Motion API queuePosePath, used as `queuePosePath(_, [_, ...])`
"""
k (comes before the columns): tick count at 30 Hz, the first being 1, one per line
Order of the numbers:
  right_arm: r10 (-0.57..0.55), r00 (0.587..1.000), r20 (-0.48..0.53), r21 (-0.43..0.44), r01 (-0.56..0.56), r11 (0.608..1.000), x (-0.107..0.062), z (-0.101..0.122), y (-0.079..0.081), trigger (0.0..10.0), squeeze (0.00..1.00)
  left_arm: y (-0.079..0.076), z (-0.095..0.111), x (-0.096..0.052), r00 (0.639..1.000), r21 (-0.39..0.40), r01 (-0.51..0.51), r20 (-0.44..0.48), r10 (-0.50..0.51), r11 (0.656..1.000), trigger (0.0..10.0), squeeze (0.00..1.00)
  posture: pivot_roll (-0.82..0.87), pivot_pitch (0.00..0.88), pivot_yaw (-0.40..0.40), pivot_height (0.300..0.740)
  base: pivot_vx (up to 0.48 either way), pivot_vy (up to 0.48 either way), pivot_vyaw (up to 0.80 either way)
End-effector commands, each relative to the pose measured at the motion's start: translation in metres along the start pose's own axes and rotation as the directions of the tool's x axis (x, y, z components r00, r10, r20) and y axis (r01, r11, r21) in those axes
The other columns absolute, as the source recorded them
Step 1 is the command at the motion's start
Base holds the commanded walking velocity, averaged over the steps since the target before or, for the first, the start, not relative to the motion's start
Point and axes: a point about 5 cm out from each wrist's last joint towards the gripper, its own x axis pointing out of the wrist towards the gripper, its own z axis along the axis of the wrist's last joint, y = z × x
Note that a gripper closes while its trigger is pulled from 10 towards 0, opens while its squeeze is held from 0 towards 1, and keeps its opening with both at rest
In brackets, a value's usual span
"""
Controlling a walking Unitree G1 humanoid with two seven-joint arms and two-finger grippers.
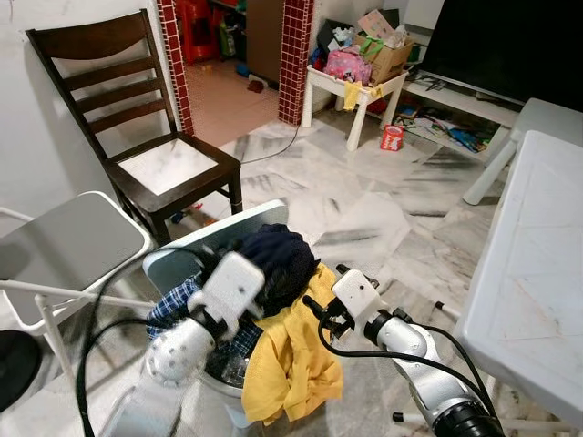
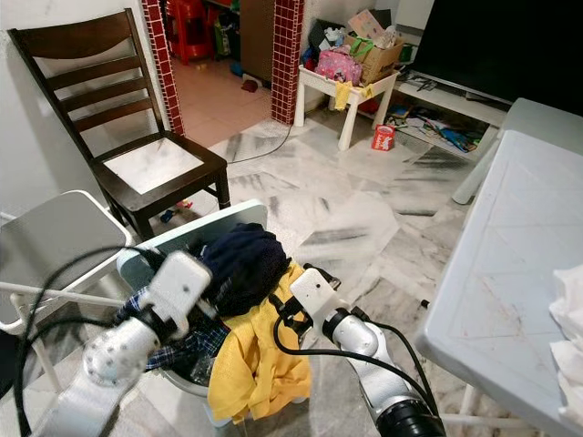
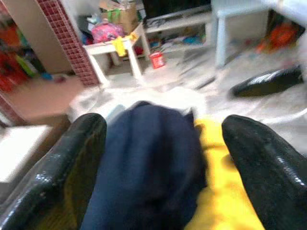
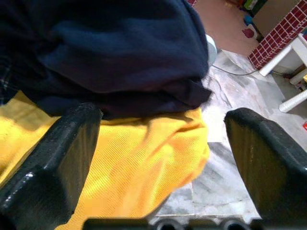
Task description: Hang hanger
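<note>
1. Below the head camera, in the left eye view, a pale blue plastic laundry basket [image 1: 173,259] stands on the marble floor [image 1: 364,205]. It holds a dark navy bundled garment [image 1: 278,255] on top, a yellow cloth [image 1: 291,360] spilling over the near rim, and a blue checked shirt [image 1: 173,305].
2. From the right eye view, the left pincer [image 2: 211,273] is touching the navy garment's left side, and the right pincer [image 2: 278,309] is just beside the yellow cloth. Both are about equally near to the pile.
3. Through the left wrist view, the fingers stand apart, with the navy garment between them.
4. Through the right wrist view, the fingers are also spread, over the line where navy meets yellow.
5. No hanger can be made out, so its long axis I cannot tell; probably it lies under the clothes.
</note>
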Motion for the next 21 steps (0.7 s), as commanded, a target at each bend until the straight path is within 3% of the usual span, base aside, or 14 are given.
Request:
queuePosePath(1, [0.001,1.000,-0.009,-0.012,-0.001,1.000,0.000,-0.001,-0.005,10.0,0.00,0.008,0.002,0.000,0.998,0.006,-0.055,0.012,0.055,0.998,10.0,1.00,0.10,0.000,-0.085,0.740,0.000,0.000,0.00])
queuePosePath(2, [0.000,1.000,-0.013,-0.014,0.000,1.000,-0.001,-0.002,-0.006,10.0,0.00,0.006,-0.004,0.000,0.998,-0.116,-0.057,-0.027,0.054,0.992,10.0,1.00,0.10,0.000,-0.086,0.740,0.000,0.000,0.00])
queuePosePath(3, [0.000,1.000,-0.014,-0.014,0.000,1.000,-0.001,-0.002,-0.006,10.0,0.00,0.007,-0.006,-0.001,0.998,-0.109,-0.059,-0.037,0.055,0.992,10.0,1.00,0.10,0.000,-0.086,0.740,0.000,0.000,0.00])
queuePosePath(4, [0.000,1.000,-0.015,-0.015,0.000,1.000,-0.002,-0.003,-0.006,10.0,0.00,0.008,-0.011,-0.003,0.997,-0.049,-0.068,-0.050,0.066,0.996,10.0,1.00,0.10,0.000,-0.085,0.740,0.000,0.000,0.00])
queuePosePath(9, [-0.001,1.000,-0.017,-0.017,0.001,1.000,-0.002,-0.003,-0.007,10.0,0.00,0.012,-0.023,-0.015,0.987,0.041,-0.149,-0.053,0.151,0.988,10.0,1.00,0.09,0.000,-0.086,0.740,0.000,0.000,0.00])
queuePosePath(13, [0.004,1.000,-0.021,-0.019,-0.005,1.000,-0.003,-0.005,-0.005,10.0,0.00,0.006,-0.038,-0.028,0.986,0.205,-0.107,-0.103,0.130,0.973,10.0,0.99,0.10,0.000,-0.089,0.740,0.000,0.000,0.00])
queuePosePath(14, [0.007,1.000,-0.021,-0.020,-0.008,1.000,-0.003,-0.005,-0.005,10.0,0.00,0.003,-0.046,-0.032,0.983,0.228,-0.089,-0.139,0.123,0.970,10.0,0.00,0.10,0.000,-0.092,0.740,0.000,0.000,0.00])
queuePosePath(21, [0.015,1.000,-0.021,-0.022,-0.016,1.000,-0.003,-0.005,-0.004,10.0,0.00,0.003,-0.066,-0.048,0.963,0.245,-0.077,-0.232,0.135,0.966,10.0,0.00,0.11,0.000,-0.101,0.740,0.000,0.000,0.00])
